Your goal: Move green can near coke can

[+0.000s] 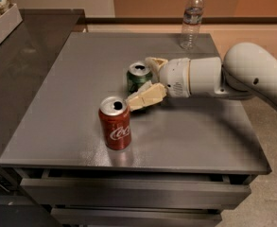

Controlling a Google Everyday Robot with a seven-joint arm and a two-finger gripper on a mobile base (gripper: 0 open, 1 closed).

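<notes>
The green can (pixel 138 74) stands upright near the middle of the grey table (pixel 72 93). The red coke can (pixel 115 123) stands upright just in front of it and a little to its left, a small gap apart. My gripper (pixel 139 82) reaches in from the right on a white arm (pixel 251 72). Its jaws stand spread, one finger (pixel 155 62) behind the green can and the other finger (pixel 146 97) in front of it, its tip close to the coke can's top. The can sits between them on the table.
A clear plastic bottle (pixel 192 20) stands at the table's far right edge. A darker counter (pixel 15 60) adjoins on the left, with a white box (pixel 1 25) of items at its far end. Drawers run under the table's front edge (pixel 128 193).
</notes>
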